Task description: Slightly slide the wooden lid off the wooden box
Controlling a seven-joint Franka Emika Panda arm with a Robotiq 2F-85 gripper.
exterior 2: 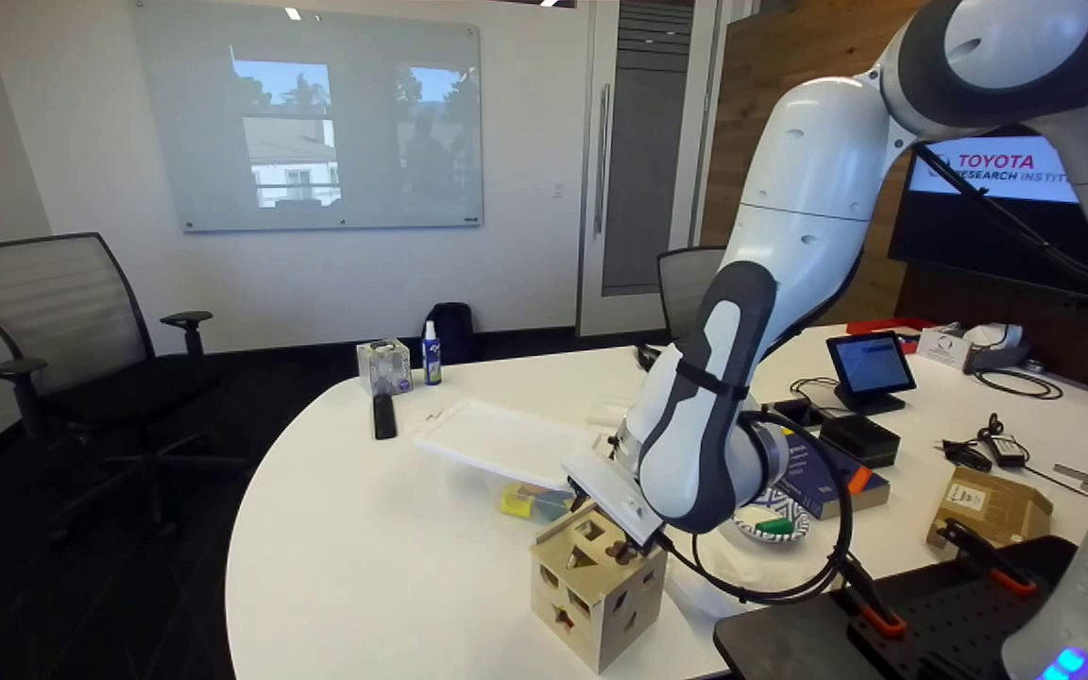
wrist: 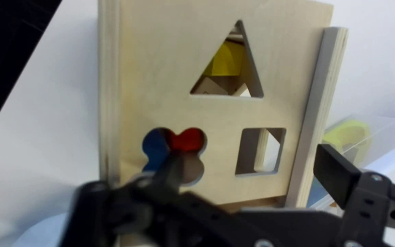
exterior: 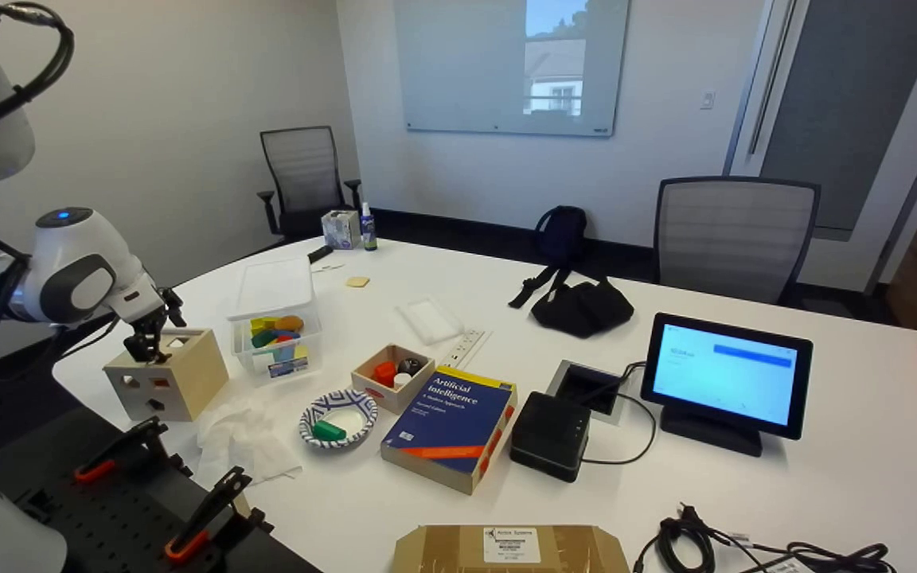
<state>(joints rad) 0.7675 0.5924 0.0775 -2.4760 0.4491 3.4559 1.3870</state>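
Note:
The wooden box is a pale cube with shaped holes in its faces, standing upright on the table; it also shows in an exterior view. The wooden lid is its top panel, with triangle, clover and square holes. In the wrist view it lies between the side walls, with a dark gap along its lower edge and its top corner past the right wall's end. My gripper is open. One finger is over the clover hole; I cannot tell whether its tip is inside. The other is outside the right wall.
A clear plastic tub of colourful items stands close beside the box. A crumpled white tissue, a patterned bowl, a small wooden tray and a thick book lie further along. Black clamps are near the box.

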